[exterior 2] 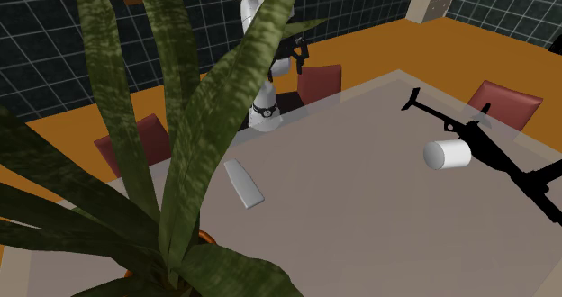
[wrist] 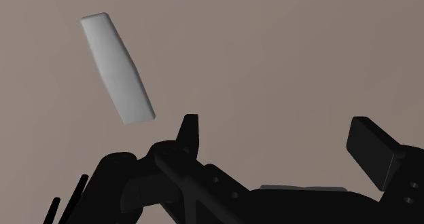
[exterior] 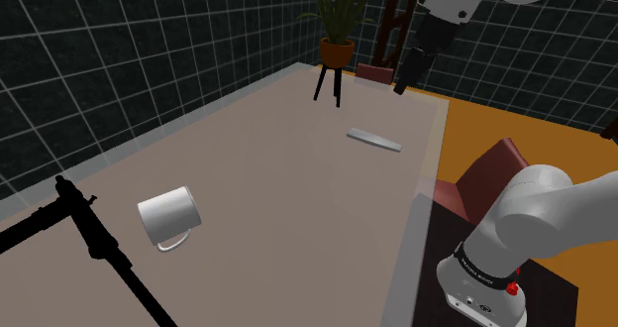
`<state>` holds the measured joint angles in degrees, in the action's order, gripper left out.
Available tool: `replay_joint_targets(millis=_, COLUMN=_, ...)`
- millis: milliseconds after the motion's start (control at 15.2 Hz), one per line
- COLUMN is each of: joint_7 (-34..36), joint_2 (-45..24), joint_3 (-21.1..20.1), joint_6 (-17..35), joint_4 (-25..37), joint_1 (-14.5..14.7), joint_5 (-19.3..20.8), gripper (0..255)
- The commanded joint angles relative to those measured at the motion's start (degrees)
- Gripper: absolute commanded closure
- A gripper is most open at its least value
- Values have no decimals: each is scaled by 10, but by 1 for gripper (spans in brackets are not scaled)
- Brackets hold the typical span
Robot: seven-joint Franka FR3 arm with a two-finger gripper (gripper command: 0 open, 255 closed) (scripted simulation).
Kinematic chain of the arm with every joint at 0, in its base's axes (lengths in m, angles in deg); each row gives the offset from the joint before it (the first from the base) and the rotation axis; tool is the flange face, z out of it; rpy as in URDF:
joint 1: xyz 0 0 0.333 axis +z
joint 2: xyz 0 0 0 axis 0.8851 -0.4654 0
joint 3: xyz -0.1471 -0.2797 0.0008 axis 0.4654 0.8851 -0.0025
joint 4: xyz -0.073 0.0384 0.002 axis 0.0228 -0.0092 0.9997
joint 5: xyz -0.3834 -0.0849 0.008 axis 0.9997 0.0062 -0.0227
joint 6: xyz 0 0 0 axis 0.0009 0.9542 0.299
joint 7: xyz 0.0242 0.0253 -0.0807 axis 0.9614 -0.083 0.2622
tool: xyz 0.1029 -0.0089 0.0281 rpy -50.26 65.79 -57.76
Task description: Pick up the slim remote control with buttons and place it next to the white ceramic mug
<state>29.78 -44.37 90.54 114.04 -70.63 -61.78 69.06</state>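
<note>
Two black fingers (wrist: 372, 151) of the pincer (wrist: 282, 142) rise closest to the wrist camera. They stand wide apart with only bare tabletop (wrist: 285, 46) between them, so the pincer is open and grips nothing.

One remote (wrist: 117, 68) lies flat on the tabletop, off to the side of one finger and well apart from it. It is drawn as a plain grey slim slab, and no buttons can be made out on it. In the shoulder view the remote (exterior: 374, 139) sits right of centre, near the tabletop's (exterior: 277, 176) right edge, with the pincer (exterior: 408, 72) hanging above and beyond it in the upper right.

One pale mug (exterior: 170, 216) lies on its side at the lower left, well apart from the remote, its handle down against the surface. In the second exterior view the mug (exterior 2: 448, 154) is at the right and its handle is hidden.

One long black jointed object (exterior: 89, 231) lies beside the mug. It is hard to identify and is cut off by the frame edge. Whether it touches the mug cannot be told.

One potted plant (exterior: 337, 18) stands at the far end. In the second exterior view its leaves (exterior 2: 180, 115) cover much of the left half. Three dark red chairs (exterior 2: 320, 81) show there around the tabletop.
</note>
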Motion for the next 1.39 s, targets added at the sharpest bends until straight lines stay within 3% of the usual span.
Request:
replay_joint_targets(millis=0, joint_7=0, joint_2=0, joint_3=0, joint_6=0, joint_4=0, joint_1=0, joint_5=0, gripper=0)
replay_joint_targets(millis=660, joint_7=-104, joint_2=-74, joint_3=76, joint_6=161, joint_4=-96, joint_1=-18, joint_5=41, gripper=0)
replay_joint_targets(millis=1320, joint_7=-218, joint_2=-233, joint_3=161, joint_6=330, joint_4=-113, joint_1=-22, joint_5=48, gripper=0)
